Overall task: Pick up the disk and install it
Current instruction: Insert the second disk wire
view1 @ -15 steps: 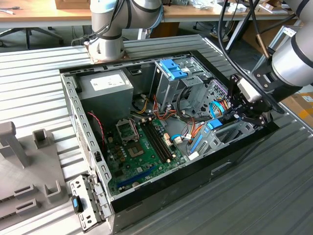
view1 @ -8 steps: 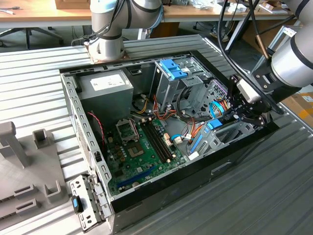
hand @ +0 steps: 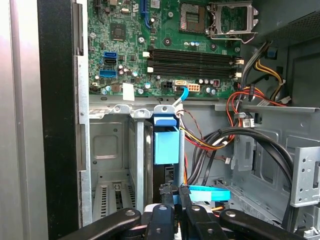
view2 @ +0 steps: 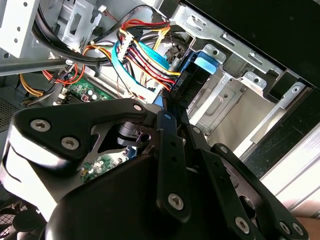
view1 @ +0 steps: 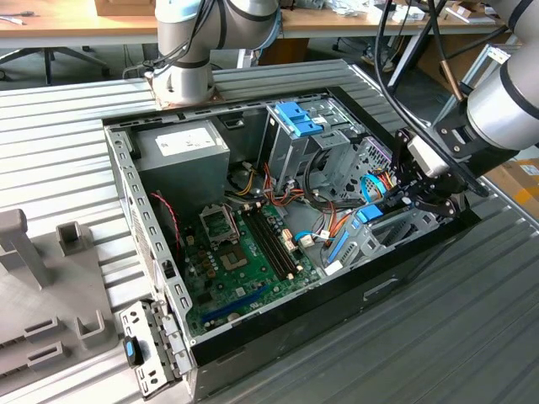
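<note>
The disk (view1: 370, 213), black with blue rails and a light blue end tab, stands on edge in the metal drive bay (view1: 396, 231) at the front corner of the open computer case, on the exterior view's right. In the second wrist view its tab (hand: 166, 145) (view2: 206, 62) points away from the motherboard. My gripper (view1: 411, 202) reaches down into that bay from the exterior view's right. Its black fingers (hand: 167, 192) sit close together, shut on the disk's near edge (view2: 190, 82), which hides most of the disk's body.
Red, yellow and blue cables (view2: 140, 55) run right beside the bay. A tall silver cage with a blue clip (view1: 296, 118) stands behind it. The motherboard (view1: 244, 244) and power supply (view1: 181, 147) fill the case. A loose bracket (view1: 139, 349) and a grey fixture (view1: 34, 269) lie outside it.
</note>
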{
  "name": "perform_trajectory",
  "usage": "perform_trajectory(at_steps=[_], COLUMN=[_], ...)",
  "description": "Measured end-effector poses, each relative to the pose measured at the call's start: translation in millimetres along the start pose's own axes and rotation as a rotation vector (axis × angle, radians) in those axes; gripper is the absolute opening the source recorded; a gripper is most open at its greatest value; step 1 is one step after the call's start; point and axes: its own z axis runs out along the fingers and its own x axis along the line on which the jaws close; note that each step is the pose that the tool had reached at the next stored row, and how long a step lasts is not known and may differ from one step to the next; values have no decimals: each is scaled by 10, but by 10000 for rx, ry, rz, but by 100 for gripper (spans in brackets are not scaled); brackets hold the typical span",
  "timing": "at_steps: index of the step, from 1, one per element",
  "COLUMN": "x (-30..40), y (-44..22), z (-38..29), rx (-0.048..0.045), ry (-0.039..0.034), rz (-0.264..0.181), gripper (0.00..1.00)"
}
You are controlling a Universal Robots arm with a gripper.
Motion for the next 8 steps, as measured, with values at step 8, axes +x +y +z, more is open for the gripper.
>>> perform_trajectory(at_steps=[8], x=[0], y=[0], z=[1], rx=[0], ry=[-1], rz=[0], gripper=[35])
